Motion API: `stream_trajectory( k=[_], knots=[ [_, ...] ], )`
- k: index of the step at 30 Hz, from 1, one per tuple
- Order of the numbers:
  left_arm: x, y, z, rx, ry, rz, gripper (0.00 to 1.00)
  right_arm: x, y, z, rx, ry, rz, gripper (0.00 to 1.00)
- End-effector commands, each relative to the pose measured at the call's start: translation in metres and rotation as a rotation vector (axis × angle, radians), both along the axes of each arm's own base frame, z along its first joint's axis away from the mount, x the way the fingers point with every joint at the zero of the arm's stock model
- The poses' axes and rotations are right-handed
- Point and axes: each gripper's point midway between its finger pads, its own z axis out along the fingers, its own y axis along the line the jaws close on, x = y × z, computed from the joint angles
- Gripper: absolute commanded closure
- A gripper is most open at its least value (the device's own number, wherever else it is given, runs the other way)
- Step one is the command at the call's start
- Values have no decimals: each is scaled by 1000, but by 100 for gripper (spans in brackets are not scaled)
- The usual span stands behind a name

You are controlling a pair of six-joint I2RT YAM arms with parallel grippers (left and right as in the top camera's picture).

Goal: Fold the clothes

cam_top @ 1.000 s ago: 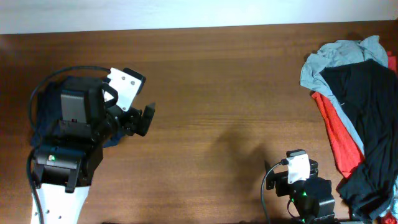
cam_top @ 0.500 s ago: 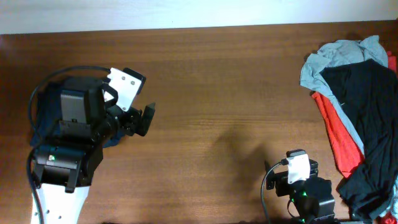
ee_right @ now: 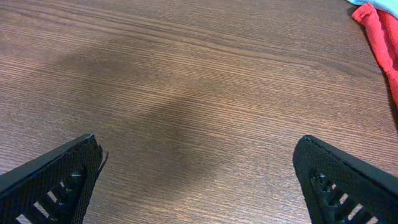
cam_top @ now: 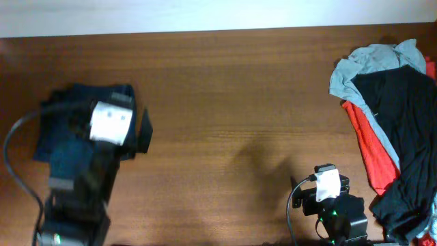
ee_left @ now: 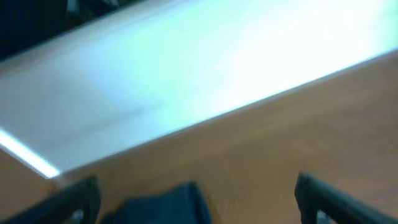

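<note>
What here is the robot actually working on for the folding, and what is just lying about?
Part of the job:
navy shorts, at the table's left
left gripper, open, by the shorts
right gripper, open, holding nothing

Just lying about, heaped at the right:
grey shirt
red shirt
black garment

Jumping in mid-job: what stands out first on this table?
The heap of clothes at the right edge grabs the eye, its red shirt bright beside a grey shirt and a black garment. On the left, the navy shorts lie partly under the left arm, with the left gripper open over them.
</note>
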Motion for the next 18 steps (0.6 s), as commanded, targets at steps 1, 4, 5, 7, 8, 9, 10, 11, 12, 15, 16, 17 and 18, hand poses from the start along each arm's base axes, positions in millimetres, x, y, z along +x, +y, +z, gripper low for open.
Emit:
stream_trajectory(
  k=[1,4,5,7,8,9,10,11,12,15,16,17,18],
  knots=[
    [-19,20,-26,21,-63,93,1,0,-1,-1,12,-1,-11,1],
    [-32,27,-53,25,-67,122,1,0,-1,-1,12,-1,-11,1],
    [-36,29,-63,27,-65,129,1,0,-1,-1,12,-1,-11,2],
    [-42,31,-77,25,-67,131,1,0,-1,-1,12,-1,-11,2],
    [-45,32,-84,15,-71,133,1,0,-1,-1,12,-1,-11,1],
    [-49,32,-91,10,-75,134,1,0,-1,-1,12,-1,-11,1],
    [-51,33,-96,2,-78,136,1,0,-1,-1,12,-1,-11,2],
    [-53,33,-101,-12,-84,137,1,0,-1,-1,12,-1,-11,1],
    [-56,33,-105,-22,-91,138,1,0,-1,-1,12,-1,-11,1],
    [-61,34,-120,-68,-106,141,1,0,-1,-1,12,-1,-11,1],
    [-63,31,-130,-80,-107,126,1,0,-1,-1,12,-1,-11,2],
    [-63,29,-138,-81,-105,115,1,0,-1,-1,12,-1,-11,1],
    [-63,27,-145,-84,-101,98,1,0,-1,-1,12,-1,-11,2]
  ],
)
